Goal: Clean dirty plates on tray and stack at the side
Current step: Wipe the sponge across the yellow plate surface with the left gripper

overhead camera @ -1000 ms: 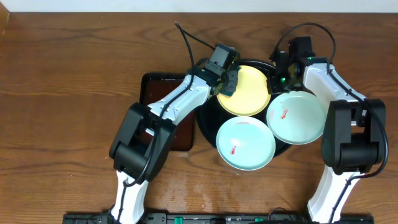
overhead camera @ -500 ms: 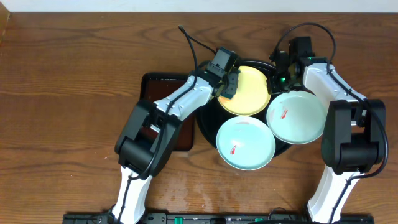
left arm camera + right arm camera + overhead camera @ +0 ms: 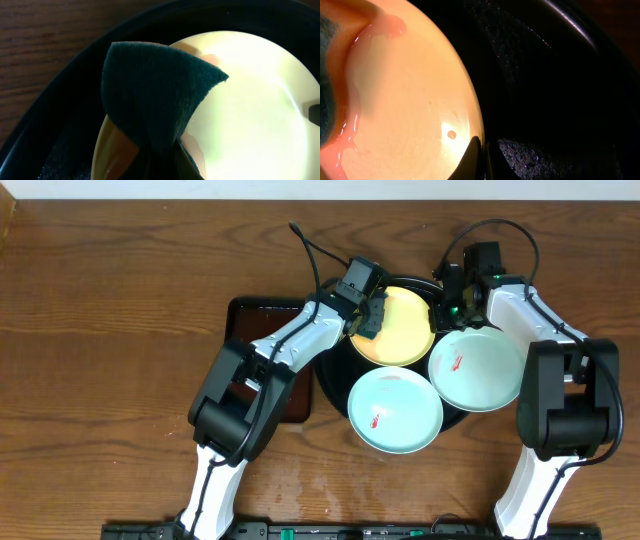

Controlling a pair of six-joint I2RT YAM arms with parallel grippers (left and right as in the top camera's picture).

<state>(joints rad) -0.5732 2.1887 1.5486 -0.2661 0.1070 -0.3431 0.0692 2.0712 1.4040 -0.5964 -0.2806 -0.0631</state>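
The black round tray holds three plates. The pale yellow plate lies at the back. One mint-white plate lies in front and another at the right, each with a small red smear. My left gripper is shut on a dark green scouring pad, pressed on the yellow plate's left side. My right gripper is shut on the yellow plate's right rim. A pink wet smear runs along the plate beside the pad.
A smaller rectangular dark-brown tray lies left of the black tray, partly under my left arm. The black tray's floor is wet and speckled. Brown wooden table extends to the left.
My left arm has shifted slightly to the right and the pad has moved a little on the yellow plate. My right gripper and all three plates have stayed in place.
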